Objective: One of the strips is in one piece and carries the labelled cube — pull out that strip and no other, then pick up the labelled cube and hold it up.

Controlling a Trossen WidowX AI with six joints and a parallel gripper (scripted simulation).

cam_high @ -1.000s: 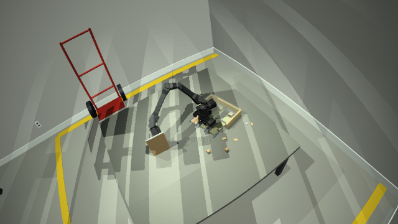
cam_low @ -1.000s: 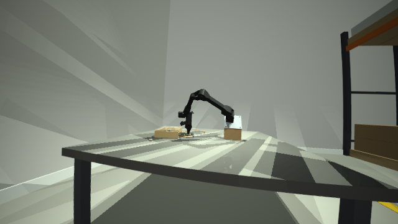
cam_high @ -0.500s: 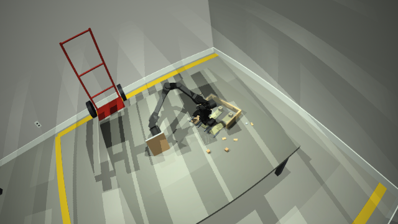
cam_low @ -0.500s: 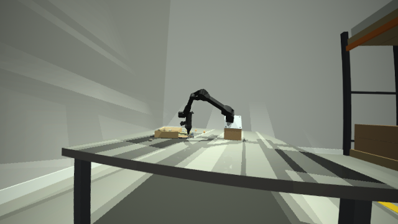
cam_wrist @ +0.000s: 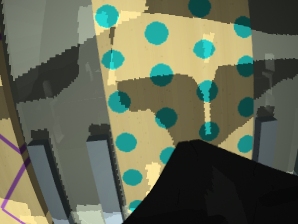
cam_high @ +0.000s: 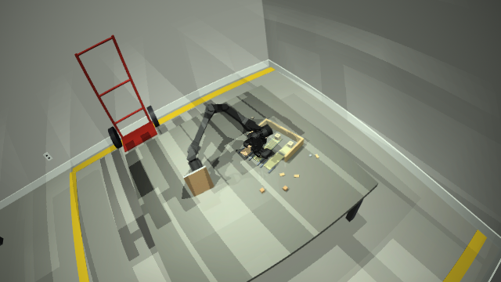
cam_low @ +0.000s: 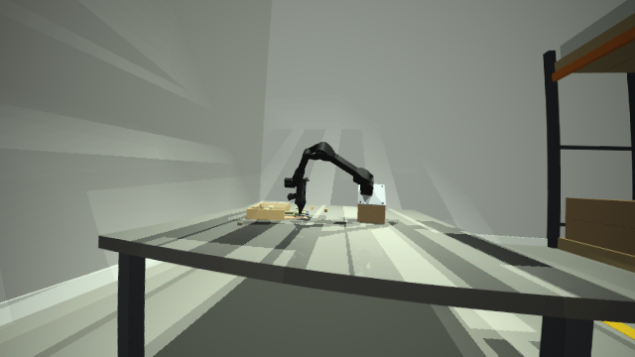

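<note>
My gripper [cam_low: 300, 212] [cam_wrist: 188, 151] is shut and empty, pointing down. In the wrist view its black tip is over a pale wooden strip [cam_wrist: 137, 55] with teal dots. Grey rails [cam_wrist: 105, 170] [cam_wrist: 265, 140] stand on both sides of that strip. Part of another strip [cam_wrist: 10, 197] with purple lines shows at the left edge. In the top view a pale strip [cam_high: 272, 163] sticks out of the open side of a wooden-walled tray [cam_high: 297, 149]. Two pale cubes [cam_high: 277, 135] [cam_high: 290, 143] are inside the tray. Their labels are too small to read. The arm hides part of the strips.
Small loose orange pieces [cam_high: 262, 190] [cam_high: 285, 188] [cam_high: 282, 174] [cam_high: 296, 175] [cam_high: 317, 156] lie outside the tray. The arm's base stands by a brown block [cam_high: 199, 182] [cam_low: 371, 214]. A red hand truck [cam_high: 138, 137] stands by the wall, beyond the table.
</note>
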